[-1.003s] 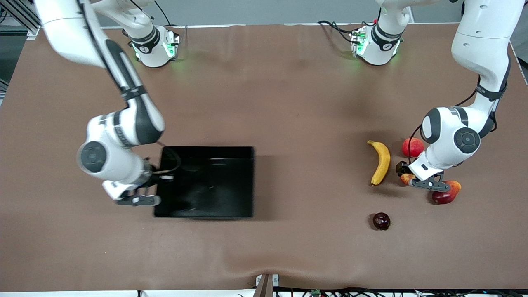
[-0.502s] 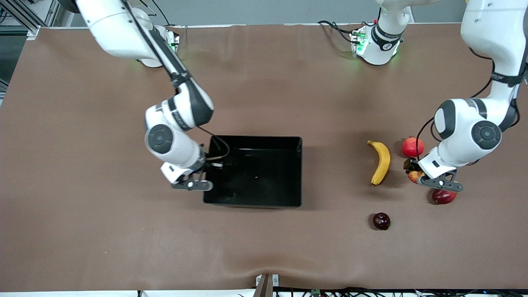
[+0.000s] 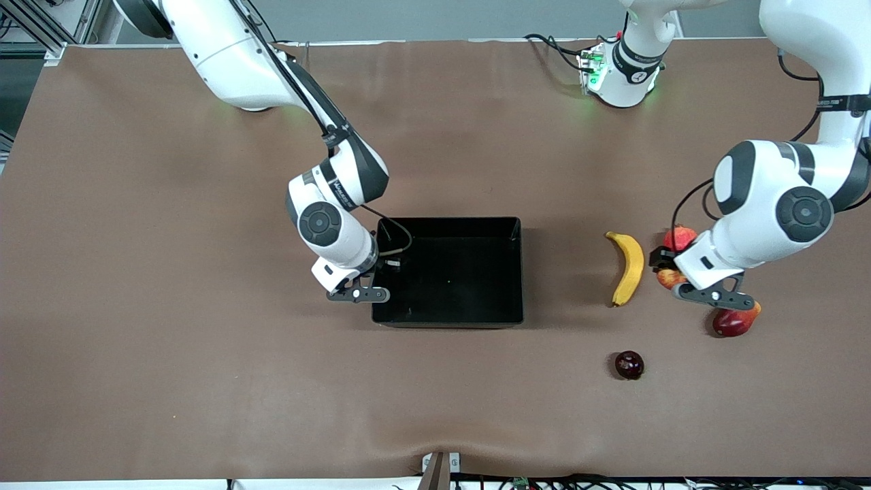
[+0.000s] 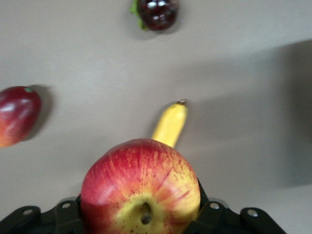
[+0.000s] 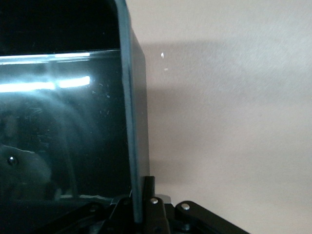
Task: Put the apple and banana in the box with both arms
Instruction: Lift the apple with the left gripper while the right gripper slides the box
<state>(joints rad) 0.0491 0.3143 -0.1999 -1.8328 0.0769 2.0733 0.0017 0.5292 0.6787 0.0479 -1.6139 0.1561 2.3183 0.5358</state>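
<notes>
Both grippers clamped: left gripper (image 3: 670, 272) pinching apple (image 4: 140, 190); right gripper (image 3: 375, 278) pinching box (image 3: 449, 309) wall.

The left hand (image 3: 670, 272) hides most of the apple (image 3: 669, 278) and part of the pomegranate (image 3: 679, 237)

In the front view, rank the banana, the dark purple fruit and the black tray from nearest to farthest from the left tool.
1. The long curved yellow banana, on the table beside the left tool, which grips the small red-yellow apple.
2. The small round dark purple fruit, nearer the front camera.
3. The shallow glossy black plastic tray, toward the right arm's end.
</notes>
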